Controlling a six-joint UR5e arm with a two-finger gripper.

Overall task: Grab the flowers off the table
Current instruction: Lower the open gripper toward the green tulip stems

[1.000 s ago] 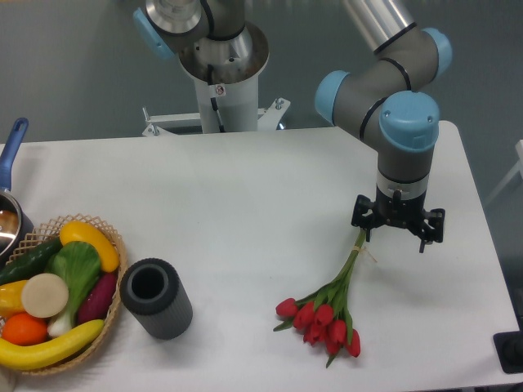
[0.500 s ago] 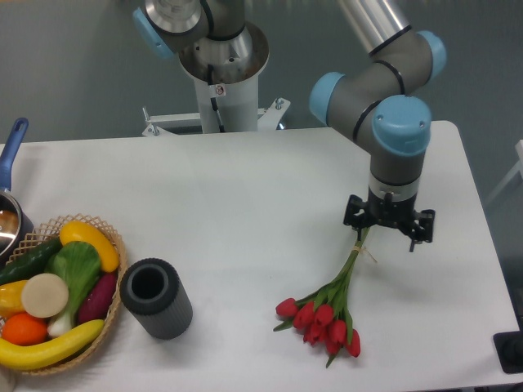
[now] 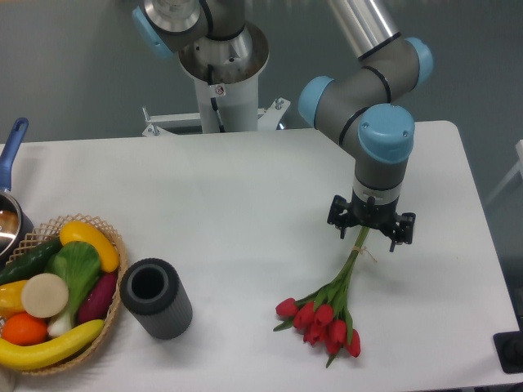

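Note:
The flowers [image 3: 323, 314] are a small bunch of red tulip buds with long green stems. They lie on the white table [image 3: 245, 204] at the front right, buds toward the front, stems running up and right. My gripper [image 3: 370, 231] hangs over the upper end of the stems. Its fingers point down and stand apart, one on each side of the stem ends. It holds nothing.
A dark grey ribbed cylinder [image 3: 155, 298] stands at the front left. A wicker basket [image 3: 106, 335] of toy produce sits at the left edge, with a blue-handled pot [image 3: 10, 163] behind it. The robot's base [image 3: 219, 73] stands at the back.
My gripper has moved left, from right of the stem ends to over them. The flowers have not moved.

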